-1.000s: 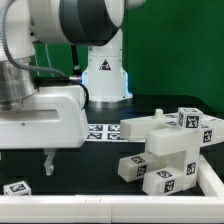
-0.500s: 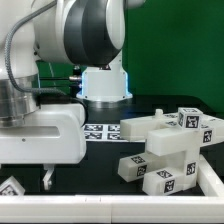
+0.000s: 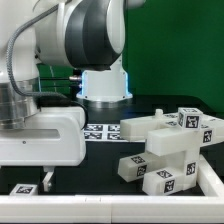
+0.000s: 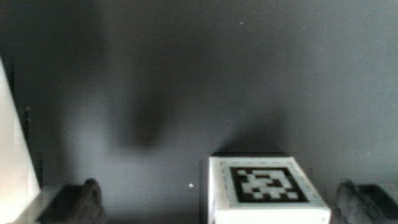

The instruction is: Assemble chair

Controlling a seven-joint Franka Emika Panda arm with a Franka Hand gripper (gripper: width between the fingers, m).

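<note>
The chair's joined white body, blocky slabs with black-and-white tags, stands at the exterior view's right. A small loose white piece with a tag lies on the black table at the exterior view's lower left. My gripper hangs low over it; only one finger shows there. In the wrist view the tagged piece lies between my two dark fingertips, nearer one of them and touching neither. The gripper is open and holds nothing.
The marker board lies flat behind the gripper, in front of the arm's base. A white raised edge borders the table at the exterior view's right. A pale strip runs along one side of the wrist view.
The gripper has come down close to the table over the small loose piece. That piece now sits slightly further toward the exterior view's right. The chair body has not moved.
</note>
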